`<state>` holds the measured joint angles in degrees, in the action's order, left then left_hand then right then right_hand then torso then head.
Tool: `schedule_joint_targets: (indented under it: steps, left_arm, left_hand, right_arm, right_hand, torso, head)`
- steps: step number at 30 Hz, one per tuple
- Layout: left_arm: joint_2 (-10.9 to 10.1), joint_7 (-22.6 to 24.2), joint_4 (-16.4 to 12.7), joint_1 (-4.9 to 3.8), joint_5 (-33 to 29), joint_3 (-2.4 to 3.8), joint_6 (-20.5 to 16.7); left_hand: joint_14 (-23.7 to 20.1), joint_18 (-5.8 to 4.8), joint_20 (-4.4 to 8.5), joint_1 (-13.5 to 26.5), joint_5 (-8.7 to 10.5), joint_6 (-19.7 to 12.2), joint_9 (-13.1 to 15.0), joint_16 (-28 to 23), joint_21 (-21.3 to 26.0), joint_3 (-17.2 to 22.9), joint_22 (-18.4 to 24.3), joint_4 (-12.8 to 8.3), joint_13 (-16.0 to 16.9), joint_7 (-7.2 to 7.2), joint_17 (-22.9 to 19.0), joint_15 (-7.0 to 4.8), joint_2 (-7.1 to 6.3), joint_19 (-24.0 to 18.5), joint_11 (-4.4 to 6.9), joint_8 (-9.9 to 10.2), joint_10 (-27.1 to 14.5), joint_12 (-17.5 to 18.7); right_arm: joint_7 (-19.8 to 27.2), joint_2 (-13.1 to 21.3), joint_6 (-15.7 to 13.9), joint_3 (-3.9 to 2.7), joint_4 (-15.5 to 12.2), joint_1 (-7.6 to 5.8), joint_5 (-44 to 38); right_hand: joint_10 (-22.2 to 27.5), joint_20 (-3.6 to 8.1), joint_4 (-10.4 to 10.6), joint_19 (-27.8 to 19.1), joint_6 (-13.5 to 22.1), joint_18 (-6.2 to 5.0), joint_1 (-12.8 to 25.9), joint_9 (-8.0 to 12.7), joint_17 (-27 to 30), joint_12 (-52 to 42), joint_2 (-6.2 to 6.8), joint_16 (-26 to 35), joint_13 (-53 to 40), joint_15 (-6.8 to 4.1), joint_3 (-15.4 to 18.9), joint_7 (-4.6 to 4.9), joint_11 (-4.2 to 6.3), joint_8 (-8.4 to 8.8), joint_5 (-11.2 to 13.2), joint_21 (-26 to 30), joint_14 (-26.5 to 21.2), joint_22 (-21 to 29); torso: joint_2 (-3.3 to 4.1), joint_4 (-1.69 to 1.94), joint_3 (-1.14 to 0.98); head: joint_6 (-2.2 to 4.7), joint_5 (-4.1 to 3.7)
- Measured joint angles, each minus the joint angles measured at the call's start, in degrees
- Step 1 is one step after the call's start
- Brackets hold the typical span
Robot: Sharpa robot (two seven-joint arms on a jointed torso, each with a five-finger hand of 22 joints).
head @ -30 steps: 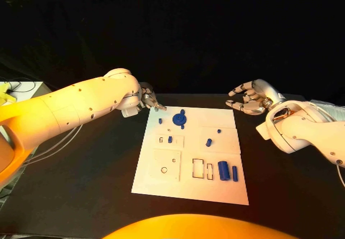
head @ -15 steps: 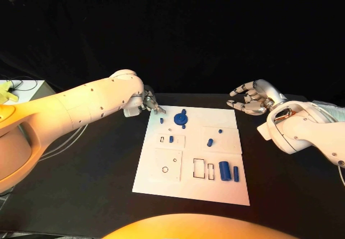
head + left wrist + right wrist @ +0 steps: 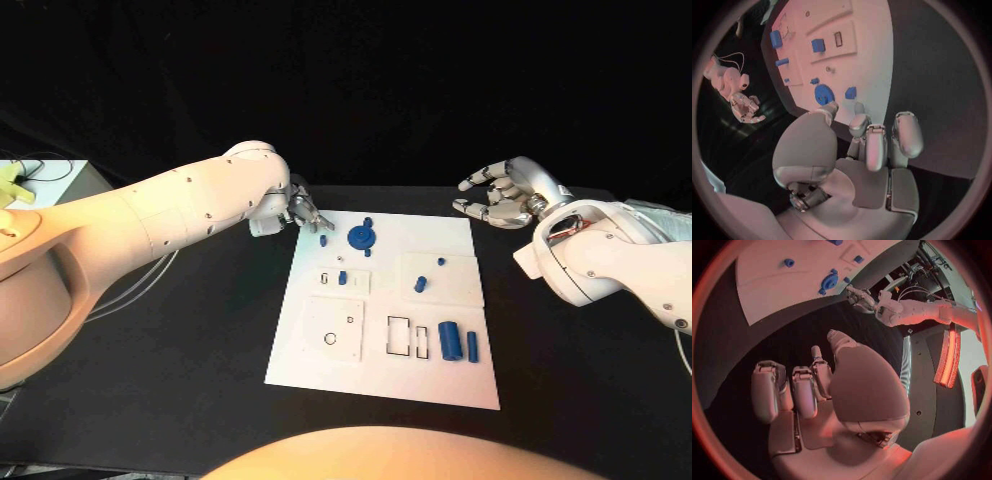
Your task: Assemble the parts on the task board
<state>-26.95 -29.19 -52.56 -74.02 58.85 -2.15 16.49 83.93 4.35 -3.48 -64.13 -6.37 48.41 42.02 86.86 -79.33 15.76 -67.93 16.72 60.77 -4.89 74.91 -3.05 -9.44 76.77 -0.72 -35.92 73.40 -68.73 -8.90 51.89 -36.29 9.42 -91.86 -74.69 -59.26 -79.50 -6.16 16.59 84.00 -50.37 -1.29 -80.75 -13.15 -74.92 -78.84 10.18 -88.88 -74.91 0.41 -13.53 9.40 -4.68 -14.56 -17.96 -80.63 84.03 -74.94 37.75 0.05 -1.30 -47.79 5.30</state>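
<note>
The white task board point(image 3: 325, 345) lies in the middle of the black table. On it are a blue round disc point(image 3: 361, 237) at the far end, a small blue block point(image 3: 420, 285) mid-board, and a blue cylinder point(image 3: 450, 341) beside a thin blue bar point(image 3: 472, 346) near the right edge. My left hand point(image 3: 300, 208) hovers at the board's far left corner, fingers apart and holding nothing; the left wrist view shows its fingers point(image 3: 876, 145) just short of the disc point(image 3: 824, 93). My right hand point(image 3: 498, 195) hangs beyond the far right corner, loosely curled and holding nothing.
More small blue pieces point(image 3: 342, 278) sit in the board's left half, near outlined slots point(image 3: 397, 337). Black table point(image 3: 173, 350) surrounds the board on all sides. A pale box point(image 3: 36, 185) stands at the far left edge.
The view has shifted slightly. Both hands stay roughly where they were, and the parts on the board have not moved.
</note>
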Motion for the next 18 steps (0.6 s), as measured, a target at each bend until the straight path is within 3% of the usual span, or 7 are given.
schedule_joint_targets:
  steps: [9, 18]
  left_arm:
    - [0.58, 0.03, 0.94, 0.4, -0.85, -0.54, 0.8]
    - [0.78, 0.03, 1.4, 0.51, -1.12, -0.7, 1.05]
  left_hand:
    - [0.0, 0.0, 0.0, 0.0, 0.0, 0.0, -0.05, 0.0, 0.0, -0.04, -0.04, 0.04, -0.05, 0.0, 0.0, 0.0, 0.0, 0.0, -0.21, 0.0, -0.21, 0.0]
    - [0.0, -0.01, 0.0, -0.55, 0.0, 0.0, -0.28, 0.0, 0.0, -0.19, -0.18, -0.11, -0.05, 0.0, 0.0, 0.0, 0.55, 0.0, -0.21, 0.0, -0.21, 0.0]
  right_arm:
    - [0.01, -0.01, 0.0, 0.0, -0.13, 0.0, 0.03]
    - [0.01, -0.01, 0.0, 0.0, -0.19, 0.0, 0.04]
  right_hand:
    - [0.0, 0.0, 0.0, 0.0, 0.0, 0.0, 0.0, 0.0, 0.0, 0.0, 0.0, 0.0, 0.0, 0.0, 0.0, 0.0, 0.0, 0.0, 0.0, 0.0, 0.0, 0.0]
    - [0.0, 0.0, 0.0, 0.0, 0.0, 0.0, 0.0, 0.0, 0.01, 0.0, 0.0, 0.0, 0.01, 0.0, 0.0, 0.0, 0.0, 0.0, 0.0, 0.0, 0.0, 0.01]
  torso:
    - [0.01, 0.02, -0.07]
    - [0.0, 0.01, -0.07]
  head:
    - [-0.03, -0.14]
    - [-0.18, -0.18]
